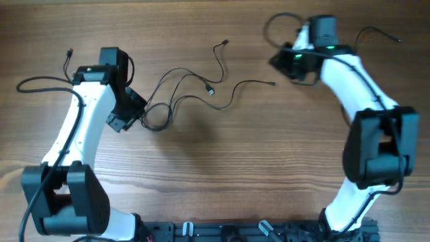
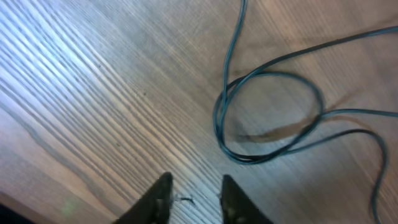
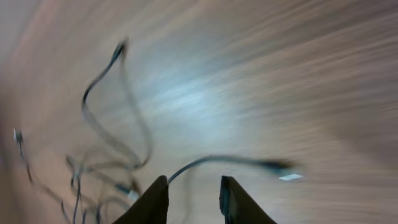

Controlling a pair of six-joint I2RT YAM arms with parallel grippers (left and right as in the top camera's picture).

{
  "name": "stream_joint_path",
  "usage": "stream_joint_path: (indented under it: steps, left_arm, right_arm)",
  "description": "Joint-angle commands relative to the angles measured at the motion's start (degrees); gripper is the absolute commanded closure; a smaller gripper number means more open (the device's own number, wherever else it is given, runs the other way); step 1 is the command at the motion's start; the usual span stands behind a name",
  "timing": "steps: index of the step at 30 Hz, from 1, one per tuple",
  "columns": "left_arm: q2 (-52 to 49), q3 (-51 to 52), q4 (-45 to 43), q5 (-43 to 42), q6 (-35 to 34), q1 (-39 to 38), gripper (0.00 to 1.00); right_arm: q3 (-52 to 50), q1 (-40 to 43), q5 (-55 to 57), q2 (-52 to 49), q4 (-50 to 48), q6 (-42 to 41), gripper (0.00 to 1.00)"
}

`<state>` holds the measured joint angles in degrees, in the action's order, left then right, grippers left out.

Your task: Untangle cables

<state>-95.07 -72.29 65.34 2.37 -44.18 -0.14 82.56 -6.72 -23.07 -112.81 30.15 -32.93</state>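
Observation:
Several thin black cables (image 1: 176,99) lie tangled on the wooden table, left of centre. Loose plug ends reach up (image 1: 224,43), to the middle (image 1: 211,91) and to the right (image 1: 273,84). My left gripper (image 1: 138,111) is open and empty at the tangle's left edge. In the left wrist view its fingers (image 2: 194,190) are low over bare wood, with a cable loop (image 2: 273,118) just ahead. My right gripper (image 1: 277,62) is open above the rightmost plug end. In the right wrist view its fingers (image 3: 193,190) hang over a cable (image 3: 211,160) with a silver-tipped plug (image 3: 283,168), holding nothing.
The arms' own thicker black wires loop at the far left (image 1: 40,81) and far right (image 1: 376,30). A black rail (image 1: 269,232) runs along the table's front edge between the two arm bases.

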Motion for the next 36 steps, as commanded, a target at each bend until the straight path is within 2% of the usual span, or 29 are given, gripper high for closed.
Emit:
stream_joint_path:
  steps: [1, 5, 8, 11, 16, 18, 20, 24, 27, 29, 34, 36]
  left_arm:
    - [-1.4, 4.2, -3.2, -1.0, 0.5, 0.3, 0.68]
    - [-1.4, 7.5, -5.9, -1.9, 0.5, 0.3, 0.64]
    - [-1.4, 8.9, -7.9, -1.9, -0.3, 0.3, 0.71]
    - [-1.4, 11.0, -10.8, -3.7, -4.4, 0.3, 0.73]
    - [-1.4, 12.0, -12.1, -6.9, -7.3, 0.2, 0.63]
    - [-1.4, 12.0, -12.2, -6.9, -7.3, 0.3, 0.64]
    - [-1.4, 12.0, -12.2, -6.9, -7.3, 0.3, 0.69]
    - [-1.4, 12.1, -12.7, -6.3, -11.1, 0.3, 0.73]
    - [-1.4, 12.1, -12.7, -3.6, -15.1, 0.3, 0.72]
    - [-1.4, 12.1, -12.9, -3.4, -17.0, 0.3, 0.68]
    - [-1.4, 12.1, -14.5, -3.4, -17.8, 0.3, 0.65]
    - [-1.4, 12.1, -15.2, -3.4, -17.8, 0.3, 0.71]
  right_arm:
    - [-0.6, -7.3, 3.7, 0.5, -0.7, 0.5, 0.70]
    - [-0.6, -15.3, 10.3, 0.5, -1.4, -0.5, 0.69]
    - [-0.6, -20.1, 10.7, -0.8, -5.2, -0.5, 0.69]
    - [-0.6, -23.9, 10.7, -3.5, -9.7, -0.5, 0.69]
    - [-0.6, -29.5, 10.7, -8.5, -17.9, 0.0, 0.69]
    - [-0.6, -31.1, 10.7, -10.8, -21.6, 1.7, 0.68]
    - [-0.6, -32.0, 11.5, -12.5, -23.2, 2.6, 0.68]
    - [-0.6, -32.3, 11.5, -13.4, -23.8, 3.1, 0.68]
    - [-0.6, -32.3, 11.6, -13.4, -23.5, 4.9, 0.68]
    - [-0.6, -32.3, 11.7, -13.4, -23.2, 5.9, 0.67]
    - [-0.6, -32.4, 13.0, -13.4, -23.3, 5.9, 0.67]
    - [-0.6, -32.4, 15.1, -13.4, -23.3, 5.9, 0.67]
